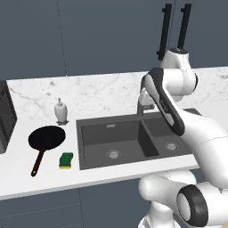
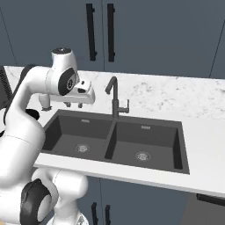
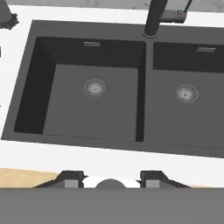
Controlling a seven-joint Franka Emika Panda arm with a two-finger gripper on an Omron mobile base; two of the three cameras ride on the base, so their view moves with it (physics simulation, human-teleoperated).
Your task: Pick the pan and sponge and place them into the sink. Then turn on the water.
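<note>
The black pan (image 1: 46,138) lies flat on the white counter left of the sink (image 1: 111,119), its reddish-brown handle pointing toward the front edge. The green and yellow sponge (image 1: 66,160) rests just right of that handle, beside the sink's left rim. My gripper (image 1: 141,110) hangs above the sink (image 2: 145,124) near the dark gooseneck tap (image 2: 115,99). Seen from the hand, the gripper (image 3: 112,178) is open with nothing between its fingers and looks down on both basins of the sink (image 3: 87,26). Both basins are bare, and no water shows at the tap (image 3: 155,17).
A white soap dispenser (image 1: 61,111) stands behind the pan at the sink's back left corner. A dark appliance (image 1: 4,120) sits at the counter's far left. Dark cabinet doors with black handles (image 1: 164,31) rise behind the marble counter.
</note>
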